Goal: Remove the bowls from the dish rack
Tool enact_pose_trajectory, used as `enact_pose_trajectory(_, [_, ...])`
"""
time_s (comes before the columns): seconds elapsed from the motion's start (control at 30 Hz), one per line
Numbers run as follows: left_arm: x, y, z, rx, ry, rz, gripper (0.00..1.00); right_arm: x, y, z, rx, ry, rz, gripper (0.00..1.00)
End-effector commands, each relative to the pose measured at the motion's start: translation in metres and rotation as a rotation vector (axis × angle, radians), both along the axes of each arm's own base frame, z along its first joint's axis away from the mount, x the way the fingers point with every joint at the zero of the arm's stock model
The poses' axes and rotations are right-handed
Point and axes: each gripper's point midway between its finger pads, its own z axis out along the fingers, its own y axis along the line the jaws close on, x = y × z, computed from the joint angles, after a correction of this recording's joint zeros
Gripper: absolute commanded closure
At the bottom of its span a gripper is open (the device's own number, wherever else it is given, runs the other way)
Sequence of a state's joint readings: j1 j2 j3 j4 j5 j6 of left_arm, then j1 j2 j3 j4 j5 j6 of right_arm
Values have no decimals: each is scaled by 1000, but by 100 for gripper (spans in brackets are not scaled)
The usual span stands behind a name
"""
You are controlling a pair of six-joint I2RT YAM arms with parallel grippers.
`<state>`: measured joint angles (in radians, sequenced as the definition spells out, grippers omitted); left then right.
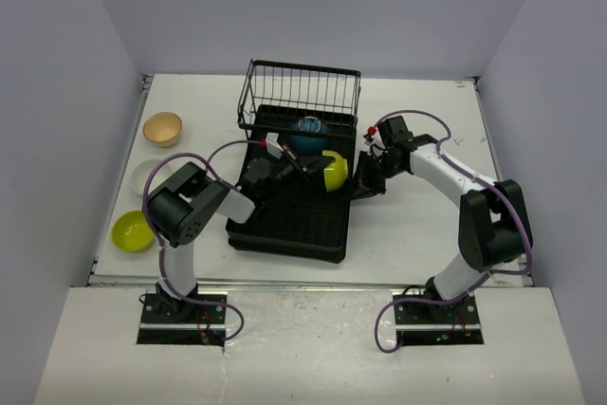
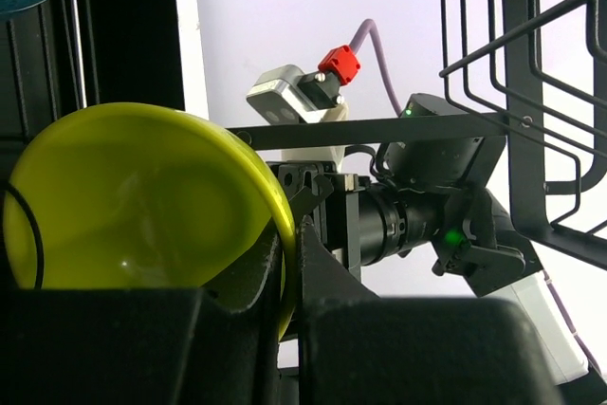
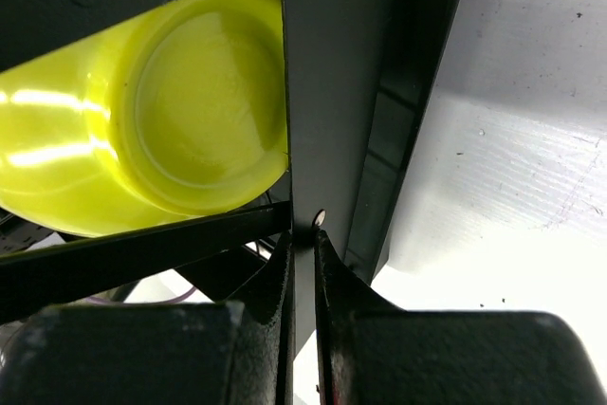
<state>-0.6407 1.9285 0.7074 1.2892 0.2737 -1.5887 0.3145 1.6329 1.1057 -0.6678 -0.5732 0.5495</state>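
Lime bowl [image 1: 332,170] stands tilted on edge in the rack [image 1: 294,223], left gripper [image 1: 302,166] pinched on its rim, right gripper [image 1: 365,177] clamped on the rack's wall, apparently steadying it; next, lift the bowl clear.

Robotics lab cell: plain grey walls [image 1: 313,7] enclose the white bench [image 1: 417,225] on 3 sides; left arm [image 1: 180,211] and right arm [image 1: 479,225] bolted at its near edge.

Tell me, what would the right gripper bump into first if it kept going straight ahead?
The right gripper is shut on the side wall of the dish rack; just beyond it, the lime bowl looks next in line, though depth is unclear.
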Motion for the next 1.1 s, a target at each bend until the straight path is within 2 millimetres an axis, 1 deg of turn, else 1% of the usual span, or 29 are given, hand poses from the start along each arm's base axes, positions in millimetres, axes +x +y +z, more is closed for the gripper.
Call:
enact_pose_trajectory(0.0, [-57, 32, 150, -412, -447, -61, 100, 35, -27, -32, -200, -101, -66, 100])
enact_pose_trajectory(0.1, [-57, 34, 145, -396, -418, -55, 100, 39, -29, -35, -222, -92, -75, 100])
enact_pose_trajectory(0.23, [-63, 33, 145, -419, -409, -80, 100, 44, -34, -35, -254, -91, -88, 100])
enact_pose_trajectory(0.37, [-64, 34, 144, -428, -394, -85, 100, 49, -40, -35, -270, -94, -95, 100])
enact_pose_trajectory(0.5, [-66, 37, 152, -466, -391, -89, 100, 51, -49, -37, -280, -89, -113, 100])
enact_pose_trajectory(0.63, [-71, 41, 166, -496, -402, -96, 100, 55, -53, -38, -285, -89, -118, 100])
enact_pose_trajectory(0.73, [-75, 43, 172, -503, -404, -108, 100, 57, -54, -40, -288, -81, -125, 100])
enact_pose_trajectory(0.93, [-84, 47, 170, -482, -370, -120, 100, 69, -56, -35, -277, -88, -144, 100])
enact_pose_trajectory(1.07, [-87, 49, 166, -464, -358, -119, 100, 73, -55, -32, -271, -93, -146, 100])
